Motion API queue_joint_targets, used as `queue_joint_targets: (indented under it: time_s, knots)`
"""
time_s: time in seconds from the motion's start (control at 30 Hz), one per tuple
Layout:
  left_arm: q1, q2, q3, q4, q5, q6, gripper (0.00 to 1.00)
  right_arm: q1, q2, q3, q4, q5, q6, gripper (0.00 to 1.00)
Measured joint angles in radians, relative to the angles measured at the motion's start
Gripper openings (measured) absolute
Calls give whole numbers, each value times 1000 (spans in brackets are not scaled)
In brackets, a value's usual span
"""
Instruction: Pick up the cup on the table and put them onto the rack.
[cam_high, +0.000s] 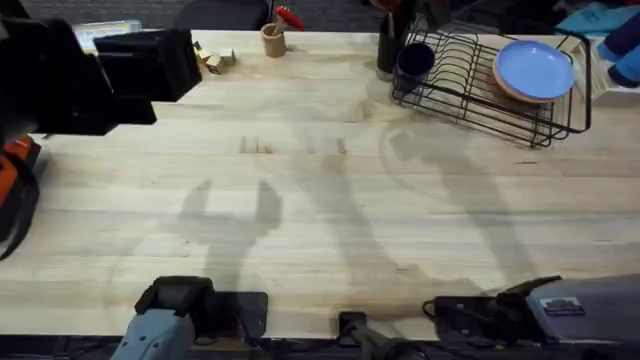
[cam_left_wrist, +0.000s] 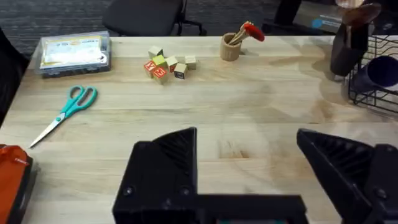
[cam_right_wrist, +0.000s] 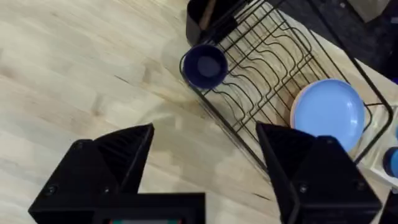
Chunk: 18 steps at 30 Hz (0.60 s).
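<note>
Above the table (cam_right_wrist: 56, 74), right pincer (cam_right_wrist: 205, 162) wide open, empty.

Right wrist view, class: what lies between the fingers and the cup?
Only bare table: the cup sits at the rack's corner, with nothing between it and the open right gripper.

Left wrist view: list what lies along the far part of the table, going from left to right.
Clear plastic box → teal-handled scissors → coloured blocks → tan wooden cup → black utensil holder → the cup sitting in the rack.
</note>
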Motion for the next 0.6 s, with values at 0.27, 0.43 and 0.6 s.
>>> queue_joint_targets:
  time_s: [0.27,0.43,0.6]
  knots:
    - [0,0,0,0,0,0,993,0,-180,-165,53,0,-28,996]
    - [0,0,0,0,0,0,993,0,-303,-286,95,0,-57,996]
    - [0,0,0,0,0,0,993,0,-418,-401,106,26,-78,996]
